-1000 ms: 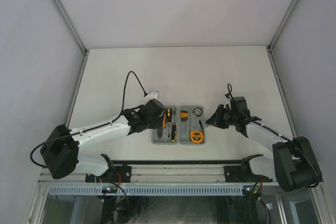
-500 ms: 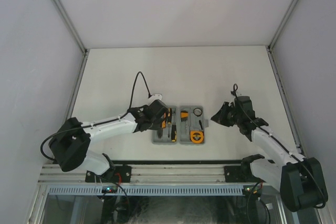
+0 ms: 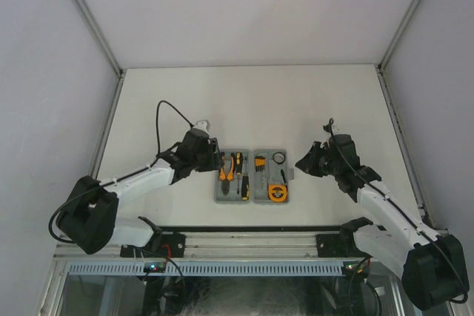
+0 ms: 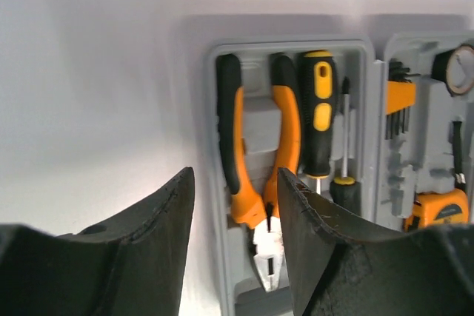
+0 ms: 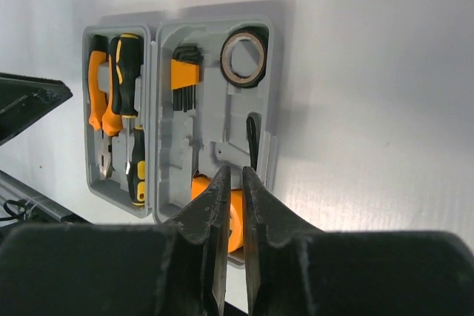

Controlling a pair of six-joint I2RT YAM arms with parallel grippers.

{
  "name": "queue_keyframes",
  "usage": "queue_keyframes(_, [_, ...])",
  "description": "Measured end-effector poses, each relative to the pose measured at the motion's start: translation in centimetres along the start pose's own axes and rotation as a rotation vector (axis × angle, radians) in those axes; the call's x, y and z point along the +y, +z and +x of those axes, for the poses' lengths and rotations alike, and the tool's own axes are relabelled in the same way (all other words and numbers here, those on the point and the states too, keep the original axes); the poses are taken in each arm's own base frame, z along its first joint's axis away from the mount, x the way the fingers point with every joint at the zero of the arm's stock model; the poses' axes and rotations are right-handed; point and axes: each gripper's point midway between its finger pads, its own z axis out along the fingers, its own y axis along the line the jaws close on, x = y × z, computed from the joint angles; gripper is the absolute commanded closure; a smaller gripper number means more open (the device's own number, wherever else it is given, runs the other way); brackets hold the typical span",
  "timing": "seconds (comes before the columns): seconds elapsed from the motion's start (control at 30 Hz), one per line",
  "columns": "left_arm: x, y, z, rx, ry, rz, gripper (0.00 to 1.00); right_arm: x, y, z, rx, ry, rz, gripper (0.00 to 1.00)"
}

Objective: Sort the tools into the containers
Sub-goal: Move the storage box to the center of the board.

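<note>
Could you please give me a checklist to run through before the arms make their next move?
1. The pliers lie in the left half of the case: ok.
2. Both screwdrivers lie beside the pliers: ok.
3. The hex keys and tape measure lie in the right half: ok.
4. The left tool is open and empty: ok.
5. The right tool is nearly shut and holds nothing: ok.
6. Every piece is pressed fully into its slot: cannot tell.

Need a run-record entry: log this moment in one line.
case open | pliers in left half | left tool open, empty | right tool nearly shut, empty
</note>
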Motion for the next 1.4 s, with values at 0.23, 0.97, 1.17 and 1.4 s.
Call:
queue_keyframes(0.23, [-2.1,1.3,1.2,0.06,0.009,0.114,0.48,0.1,0.0,0.7,0.021,-0.013,0.008,0.91])
queue_keyframes(0.97, [-8.5,-0.1,7.1,0.159,0.096,0.263,0.51,1.0,-0.1,1.4,0.037,-0.037,0.019,0.93])
queue_keyframes(1.17, [-7.4,-1.8,4.7,0.082,0.092,0.191,0.64,3.8,-0.2,1.2,0.034,-0.091,-0.016,0.96])
queue_keyframes(1.4, [-7.4,-1.7,0.4,-0.001,0.105,0.109,0.74,7.6,2.2,4.0,0.139,-0.134,-0.053,0.96])
